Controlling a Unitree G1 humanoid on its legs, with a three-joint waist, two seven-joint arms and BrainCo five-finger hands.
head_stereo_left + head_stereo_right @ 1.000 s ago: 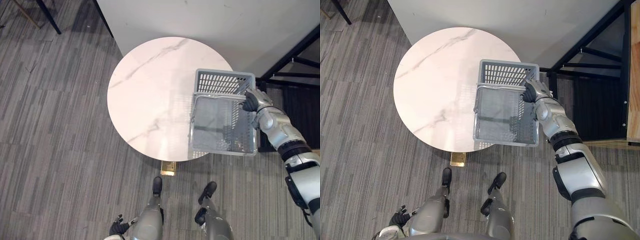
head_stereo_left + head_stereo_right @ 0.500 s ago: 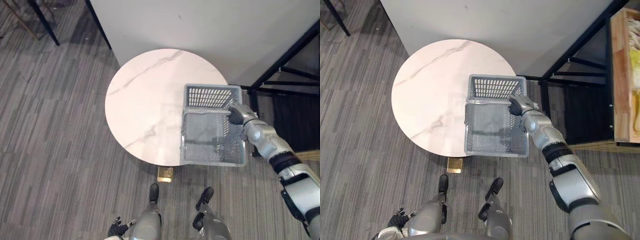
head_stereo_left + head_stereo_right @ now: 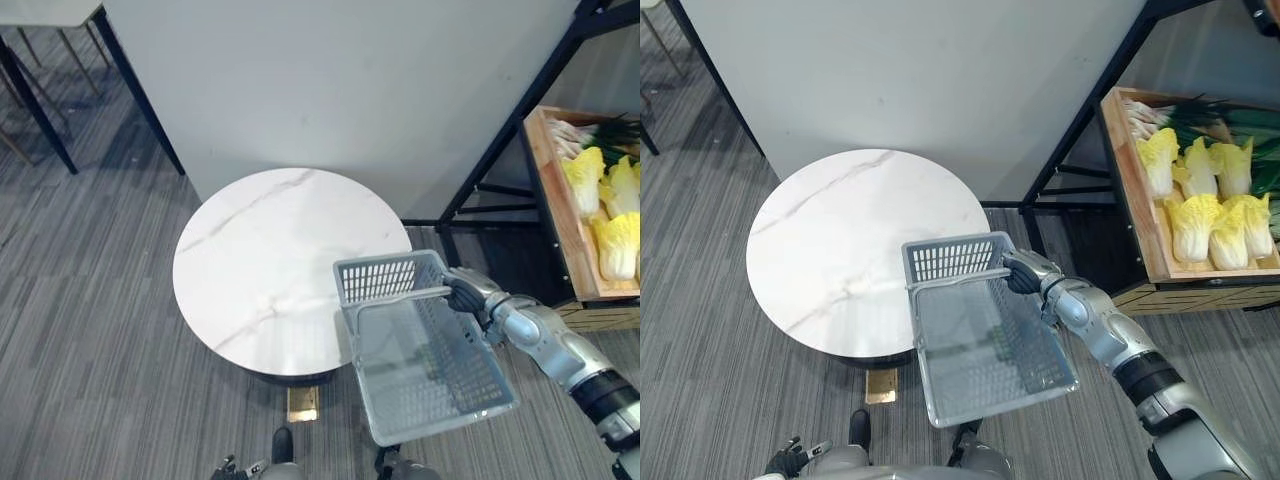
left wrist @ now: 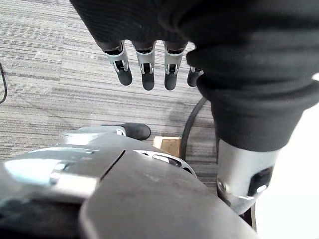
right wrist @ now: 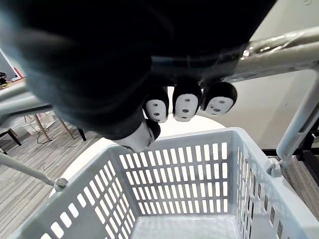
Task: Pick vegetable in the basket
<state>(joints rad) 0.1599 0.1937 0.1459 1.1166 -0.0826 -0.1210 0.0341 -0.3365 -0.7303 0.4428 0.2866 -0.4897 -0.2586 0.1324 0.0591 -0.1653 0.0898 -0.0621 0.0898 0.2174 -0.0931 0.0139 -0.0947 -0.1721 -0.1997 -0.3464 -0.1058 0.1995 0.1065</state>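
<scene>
Right robot hand [image 3: 463, 293]: curled tight round the handle [image 3: 398, 297] of the basket, at the handle's right end; in the right wrist view its dark fingertips [image 5: 187, 105] wrap under the pale bar.
Left robot hand [image 4: 145, 68]: low at the robot's side above the floor, fingers straight and relaxed, holding nothing.
Basket [image 3: 951, 258]: grey plastic with slotted walls, hanging from the right robot hand and tilted. Its far wall sits over the near right edge of the desk and the rest hangs out over the floor. Whether it touches the desk I cannot tell. Its mesh bottom shows bare.
Desk [image 3: 262, 262]: round, white marble top with faint grey veins.
Vegetables: pale yellow cabbages [image 3: 1196, 224] lie side by side in a wooden crate [image 3: 1131, 190], well apart from the basket, to the robot's right. Green onions [image 3: 1206, 114] lie at the crate's far end, white stalks toward the desk.
Rack [image 3: 491, 150]: black metal frame carrying the crate, just right of the desk.
Floor [image 3: 80, 300]: grey striped carpet.
Wall [image 3: 330, 80]: plain white panel standing just behind the desk.
</scene>
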